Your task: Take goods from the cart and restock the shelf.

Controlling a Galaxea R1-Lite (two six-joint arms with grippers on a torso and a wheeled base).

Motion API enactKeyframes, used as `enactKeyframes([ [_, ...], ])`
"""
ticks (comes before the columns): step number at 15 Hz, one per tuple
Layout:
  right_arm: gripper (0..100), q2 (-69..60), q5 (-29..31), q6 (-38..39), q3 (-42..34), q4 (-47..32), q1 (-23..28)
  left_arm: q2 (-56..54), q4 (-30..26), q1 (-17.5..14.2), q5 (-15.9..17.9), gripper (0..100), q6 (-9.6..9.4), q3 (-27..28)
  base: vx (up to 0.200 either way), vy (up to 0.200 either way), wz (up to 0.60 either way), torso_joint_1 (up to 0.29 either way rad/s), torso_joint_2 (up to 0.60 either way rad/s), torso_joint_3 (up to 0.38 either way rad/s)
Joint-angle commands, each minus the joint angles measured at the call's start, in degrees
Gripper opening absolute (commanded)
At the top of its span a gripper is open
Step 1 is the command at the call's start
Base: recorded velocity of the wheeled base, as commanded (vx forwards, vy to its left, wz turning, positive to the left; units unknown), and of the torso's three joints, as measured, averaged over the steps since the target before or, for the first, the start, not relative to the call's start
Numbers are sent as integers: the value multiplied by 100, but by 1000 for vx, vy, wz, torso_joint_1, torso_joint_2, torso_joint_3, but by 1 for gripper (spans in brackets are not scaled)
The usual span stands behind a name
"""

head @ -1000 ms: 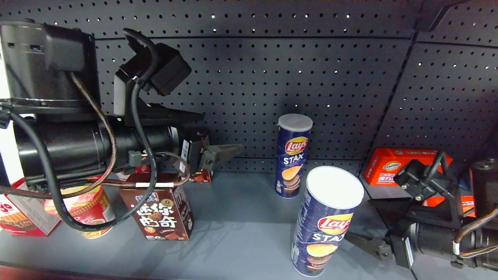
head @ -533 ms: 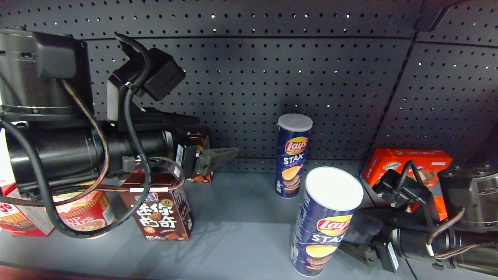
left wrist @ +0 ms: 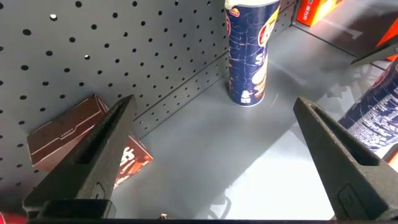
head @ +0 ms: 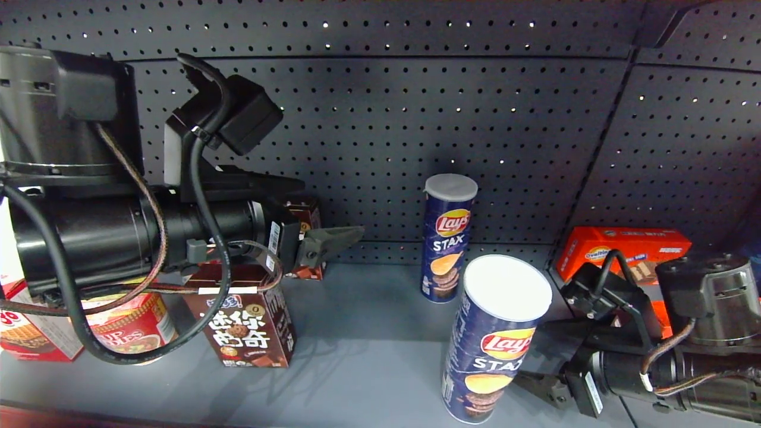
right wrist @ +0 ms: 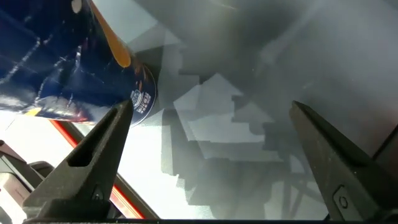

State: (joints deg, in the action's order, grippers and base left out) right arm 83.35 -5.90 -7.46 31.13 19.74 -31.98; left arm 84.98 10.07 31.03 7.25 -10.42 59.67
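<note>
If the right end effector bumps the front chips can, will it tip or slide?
The front chips can is tall and narrow-based, but it would likely slide rather than tip. Being round, it would probably roll if it did tip, perhaps off the shelf edge nearby.

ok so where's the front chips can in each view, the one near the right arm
Head view: the front chips can stands near the shelf's front edge, right of centre.
Left wrist view: a blue strip of it, cut off by the frame edge, lies outside the open left gripper.
Right wrist view: its lower part lies just outside the open right gripper.
Shared landmark: the grey shelf board it stands on.
</note>
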Motion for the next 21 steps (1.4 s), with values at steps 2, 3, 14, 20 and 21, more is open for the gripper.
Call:
enactKeyframes([
  [2, 100, 59, 1, -1, 7, 48, -46, 19, 4, 0, 4, 100, -4, -26, 0, 0, 0, 0, 0, 0],
  [3, 100, 103, 1, -1, 7, 48, -54, 19, 4, 0, 4, 100, -4, -52, 0, 0, 0, 0, 0, 0],
  [14, 100, 323, -8, -1, 42, 197, -169, 45, 13, -88, 22, 100, -21, -52, 0, 0, 0, 0, 0, 0],
  [20, 100, 375, -8, -1, 68, 215, -204, 54, 13, -88, 22, 100, -21, -52, 0, 0, 0, 0, 0, 0],
  [21, 100, 393, -8, -1, 86, 215, -221, 54, 13, -88, 22, 100, -21, -52, 0, 0, 0, 0, 0, 0],
])
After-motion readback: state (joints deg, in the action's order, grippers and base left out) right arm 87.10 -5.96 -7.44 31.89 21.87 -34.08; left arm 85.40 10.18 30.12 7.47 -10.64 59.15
